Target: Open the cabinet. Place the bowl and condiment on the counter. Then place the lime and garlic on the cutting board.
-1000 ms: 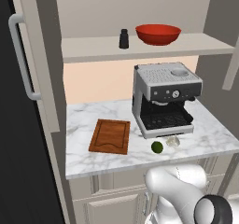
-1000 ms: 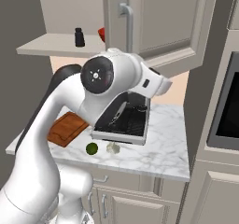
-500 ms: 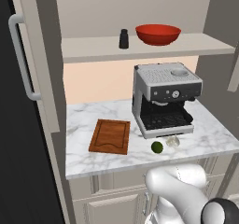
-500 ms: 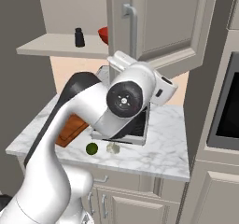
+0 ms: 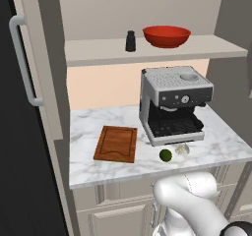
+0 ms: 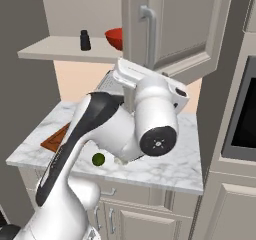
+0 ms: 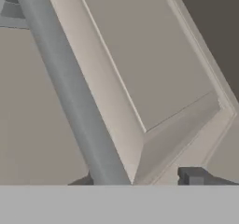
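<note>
Left base view, left to right: cabinet (image 5: 44, 73) open, left door swung out with its silver bar handle (image 5: 24, 63) at the near edge. On the inner shelf (image 5: 98, 50), black condiment shaker (image 5: 130, 41) upright, then glossy red bowl (image 5: 166, 36) near to its right, apart from it. Below, on the white marble counter (image 5: 88, 124): reddish-brown cutting board (image 5: 116, 143) lying flat and bare; silver coffee machine (image 5: 172, 102) to its right; dark-green lime (image 5: 166, 155) and off-white garlic (image 5: 182, 149) side by side just in front of the machine, off the board. White arm link curving across the lower right corner.

Right base view: arm rising from the lower left, dark upper link (image 6: 80, 144) leaning right, elbow bent, large white wrist joint (image 6: 157, 129) in front of the counter, forearm reaching up toward the right cabinet door (image 6: 180, 29) and its handle (image 6: 148, 34). Lime sitting beside the elbow.

Hand view: gripper (image 7: 140, 178) pressed close against the raised-panel door, grey handle bar (image 7: 65, 83) running diagonally down between the two dark fingertips (image 7: 191, 176). Cannot tell whether the jaws are clamped on the bar or standing loose around it.
</note>
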You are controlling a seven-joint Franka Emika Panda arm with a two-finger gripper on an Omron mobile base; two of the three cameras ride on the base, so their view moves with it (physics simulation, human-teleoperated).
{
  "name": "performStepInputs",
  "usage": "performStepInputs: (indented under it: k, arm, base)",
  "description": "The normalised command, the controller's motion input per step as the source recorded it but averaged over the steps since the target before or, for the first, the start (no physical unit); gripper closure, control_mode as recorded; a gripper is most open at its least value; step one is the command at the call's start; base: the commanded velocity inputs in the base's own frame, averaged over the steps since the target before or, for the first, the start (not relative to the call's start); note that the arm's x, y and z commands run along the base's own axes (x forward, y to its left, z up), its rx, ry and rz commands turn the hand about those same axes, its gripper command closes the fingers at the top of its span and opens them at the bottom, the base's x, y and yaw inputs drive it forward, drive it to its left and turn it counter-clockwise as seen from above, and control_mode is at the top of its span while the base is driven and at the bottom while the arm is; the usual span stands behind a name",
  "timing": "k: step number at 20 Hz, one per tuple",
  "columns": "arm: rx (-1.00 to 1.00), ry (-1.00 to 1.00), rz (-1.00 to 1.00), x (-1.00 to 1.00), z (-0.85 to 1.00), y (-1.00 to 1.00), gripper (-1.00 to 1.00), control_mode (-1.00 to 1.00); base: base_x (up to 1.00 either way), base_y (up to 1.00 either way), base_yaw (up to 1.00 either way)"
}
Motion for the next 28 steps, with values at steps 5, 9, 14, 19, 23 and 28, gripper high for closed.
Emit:
performStepInputs:
  k: [5,9,14,19,23,28]
  arm:
    - [-0.1,-0.2,0.24,-1.0,0.15,0.01,-1.0,-1.0]
    - [-0.17,-0.28,0.05,-1.0,0.01,0.15,-1.0,-1.0]
    - [-0.22,-0.34,-0.01,-1.0,0.02,0.58,-1.0,-1.0]
    - [-0.28,-0.33,-0.1,-0.84,0.12,1.0,-1.0,-1.0]
    - [-0.34,-0.28,-0.21,-0.54,0.24,1.0,-1.0,-1.0]
    - [-0.46,-0.1,-0.25,-0.01,0.12,1.0,-1.0,-1.0]
  base:
    - [0.0,0.0,0.0]
    - [0.0,0.0,0.0]
    - [0.0,0.0,0.0]
    - [0.0,0.0,0.0]
    - [0.0,0.0,0.0]
    - [0.0,0.0,0.0]
